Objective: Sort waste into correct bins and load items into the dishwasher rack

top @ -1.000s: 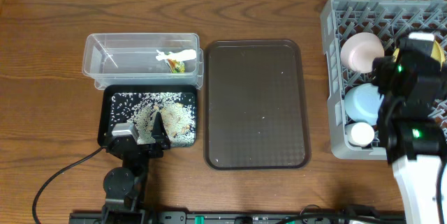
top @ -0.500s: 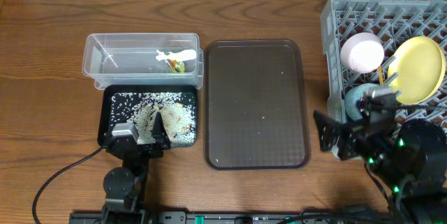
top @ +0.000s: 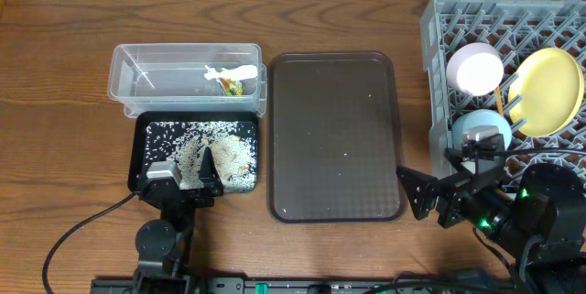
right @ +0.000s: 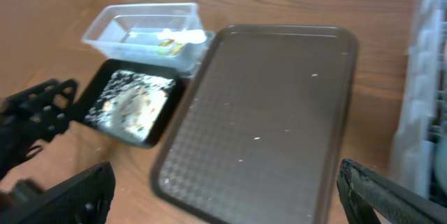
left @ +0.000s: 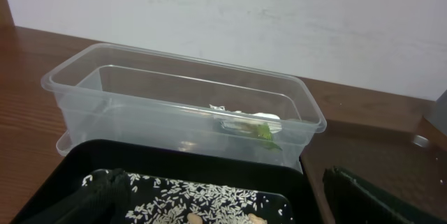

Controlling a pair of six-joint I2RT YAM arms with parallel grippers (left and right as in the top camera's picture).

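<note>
The clear tub [top: 137,79] holds the green-and-yellow wrapper [top: 231,81], also seen in the left wrist view [left: 262,128]. The black tray [top: 144,152] holds rice grains [top: 197,131] and beige scraps [top: 229,159]. The grey rack [top: 439,102] holds the yellow plate [top: 548,91], the white-pinkish bowl [top: 475,68], the light-blue bowl [top: 482,129] and chopsticks [top: 500,98]. The white cup is hidden. My left gripper [top: 186,179] is open and empty at the black tray's near edge. My right gripper [top: 430,198] is open and empty by the rack's near left corner.
A dark-brown serving tray [top: 335,136] lies between the bins and the rack, with a few stray grains on it. It fills the middle of the right wrist view [right: 265,112]. A black cable [top: 82,225] runs along the near left of the wooden table.
My right arm has drawn back from the rack toward the near edge and swung left, uncovering the bowls and plate. The left arm has not moved.
</note>
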